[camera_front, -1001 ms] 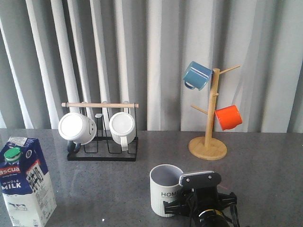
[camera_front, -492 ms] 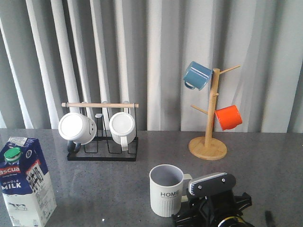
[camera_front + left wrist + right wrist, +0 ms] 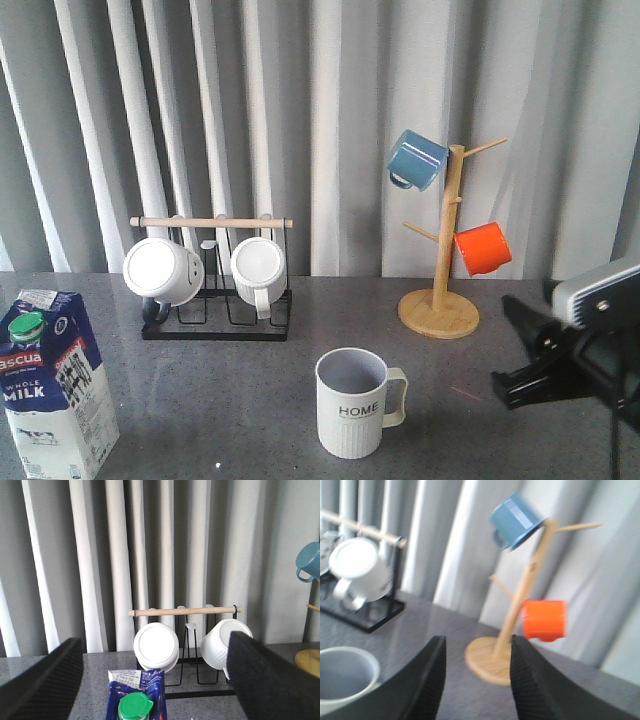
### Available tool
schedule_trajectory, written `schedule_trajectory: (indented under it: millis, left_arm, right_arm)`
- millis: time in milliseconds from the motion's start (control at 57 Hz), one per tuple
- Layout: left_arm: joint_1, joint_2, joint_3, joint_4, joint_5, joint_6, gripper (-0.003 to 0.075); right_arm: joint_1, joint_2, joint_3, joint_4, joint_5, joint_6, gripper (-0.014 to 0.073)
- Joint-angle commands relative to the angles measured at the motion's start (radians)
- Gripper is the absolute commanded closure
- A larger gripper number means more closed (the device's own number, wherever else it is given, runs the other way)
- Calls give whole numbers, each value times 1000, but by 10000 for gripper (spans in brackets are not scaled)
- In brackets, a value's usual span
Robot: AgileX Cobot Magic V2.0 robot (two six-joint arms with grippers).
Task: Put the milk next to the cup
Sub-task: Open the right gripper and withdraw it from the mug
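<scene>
The milk, a blue-and-white carton with a green cap, stands at the table's front left. In the left wrist view its top shows low between the wide-apart fingers of my left gripper, which is open and touches nothing. The cup, a white ribbed mug lettered "HOME", stands upright at the front centre with its handle to the right. My right gripper hovers at the right edge, well clear of the cup, open and empty. The right wrist view shows my right gripper and the cup's rim off to one side.
A black wire rack with a wooden bar holds two plain white mugs at the back left. A wooden mug tree at the back right carries a blue mug and an orange mug. Grey curtains close the back.
My right gripper has drawn back from the cup's handle side, going right and up. The cup stands free where it was. The milk has not moved.
</scene>
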Motion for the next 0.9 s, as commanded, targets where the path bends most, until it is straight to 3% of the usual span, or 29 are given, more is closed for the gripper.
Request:
schedule_trajectory:
  millis: [0,140,298,878]
  left_arm:
    - [-1,-6,-34,-5,-77,-12,164]
    - [-1,-6,-34,-5,-77,-12,164]
    - [-1,-6,-34,-5,-77,-12,164]
    - [-1,-6,-34,-5,-77,-12,164]
  right_arm:
    - [-81,-91,-75,-92,69,100,303]
    - [-173,-174,-130,-160,217,216,363]
    - [-205,-248,-126,-187,254,219,610]
    - [-205,-278,-126,-180,281,212,602]
